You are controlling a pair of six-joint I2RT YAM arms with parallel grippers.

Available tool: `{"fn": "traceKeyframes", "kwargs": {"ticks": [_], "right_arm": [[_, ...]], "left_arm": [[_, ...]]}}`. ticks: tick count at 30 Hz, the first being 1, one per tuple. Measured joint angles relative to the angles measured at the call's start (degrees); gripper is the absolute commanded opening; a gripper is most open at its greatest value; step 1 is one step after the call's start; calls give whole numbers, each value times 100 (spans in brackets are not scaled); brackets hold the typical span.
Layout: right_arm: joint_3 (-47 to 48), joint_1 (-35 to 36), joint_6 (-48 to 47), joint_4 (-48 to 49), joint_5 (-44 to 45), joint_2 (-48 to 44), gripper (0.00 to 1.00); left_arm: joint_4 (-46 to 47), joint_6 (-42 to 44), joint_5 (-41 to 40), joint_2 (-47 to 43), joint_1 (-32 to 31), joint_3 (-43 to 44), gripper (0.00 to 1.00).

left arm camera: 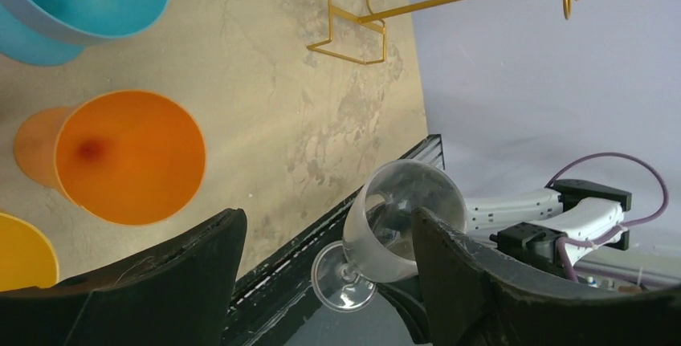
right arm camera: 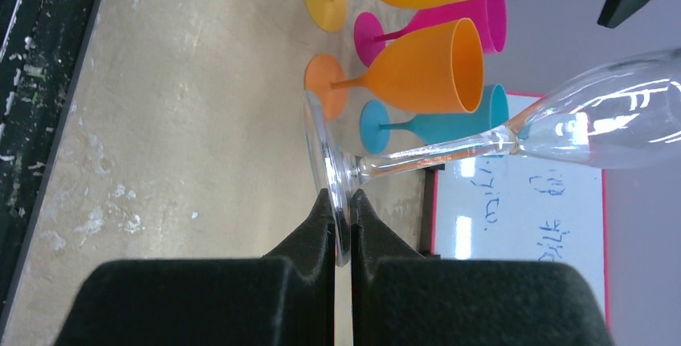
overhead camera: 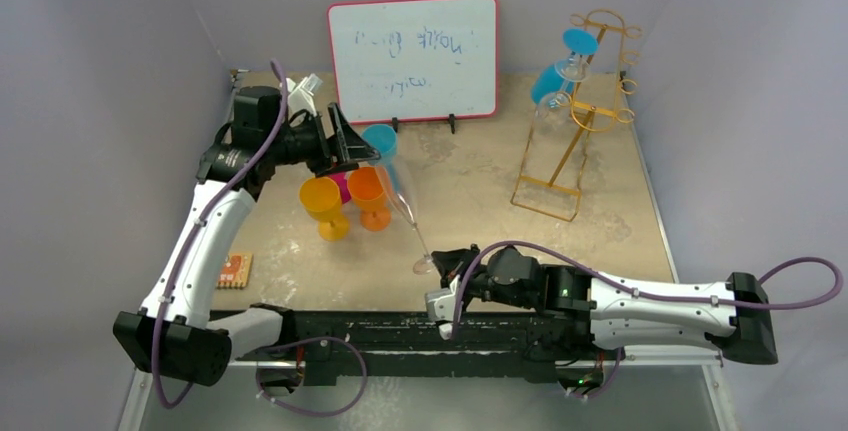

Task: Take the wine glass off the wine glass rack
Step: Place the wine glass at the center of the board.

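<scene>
Right gripper point(right arm camera: 343, 199) pinched tight on clear wine glass point(right arm camera: 610, 113) foot, glass tilted. Left gripper point(left arm camera: 329, 219) wide open, bowl beyond fingers. Orange cup point(overhead camera: 370, 194), yellow cup point(overhead camera: 325, 206) crowd beside. Whiteboard point(overhead camera: 412, 56) scribble unreadable.

We read this as a robot lab test cell, not a home or shop. Left arm point(overhead camera: 200, 241) and right arm point(overhead camera: 650, 301) are bolted side by side on a black rail point(overhead camera: 400, 334) at the table point(overhead camera: 480, 191) edge, with purple cables point(overhead camera: 515, 244) looping off them. Plain grey walls point(overhead camera: 90, 51) box the table in on three sides. The tabletop is scuffed and stained. A scribbled whiteboard point(overhead camera: 412, 59) is propped at the back. We see only props: bright plastic goblets point(overhead camera: 368, 191) and a gold wire rack point(overhead camera: 575, 131).
</scene>
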Motion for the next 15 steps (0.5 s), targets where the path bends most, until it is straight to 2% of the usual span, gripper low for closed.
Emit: {"fn": "traceKeyframes", "kwargs": {"ticks": [8, 12, 15], "right_arm": [[76, 0, -264, -339, 59, -37, 0], [81, 15, -463, -501, 138, -50, 0], [81, 68, -691, -590, 133, -46, 0]], "left_arm": [[-439, 525, 15, 46, -90, 181, 69], [-568, 745, -94, 81, -442, 192, 65], [-592, 850, -205, 166, -756, 216, 58]]}}
